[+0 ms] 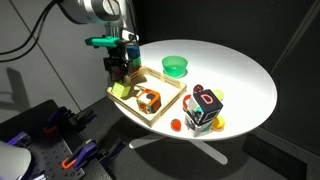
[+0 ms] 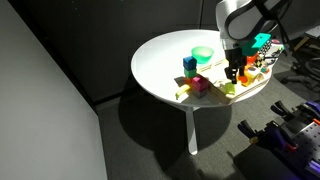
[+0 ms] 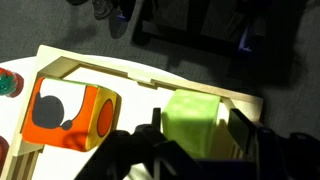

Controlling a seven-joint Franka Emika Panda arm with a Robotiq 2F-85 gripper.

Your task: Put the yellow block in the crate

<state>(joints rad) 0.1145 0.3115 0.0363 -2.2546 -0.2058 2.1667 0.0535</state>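
On the near right part of the round white table (image 1: pixel 240 80), the multicoloured lettered cube (image 1: pixel 205 108) stands close to the near edge, with several small toy pieces around it. Behind and left of it lies the crate (image 1: pixel 170 106), whose left corner reaches almost to the table's left rim.

The gripper (image 1: pixel 121 80) stands over that left corner, and in the wrist view its fingers (image 3: pixel 241 130) stand open on either side of the yellow block (image 3: pixel 192 120), not pinching it. The block sits inside the crate, close to the low wooden wall (image 3: pixel 150 75); it cannot be told whether it touches the floor. To its right in the exterior view, the orange-and-black cube (image 1: pixel 148 100) also rests in the crate, near the block but apart from it.

Farther back, the green bowl (image 1: pixel 175 66) stands clear of the crate. To its right, the far right of the tabletop is bare white.
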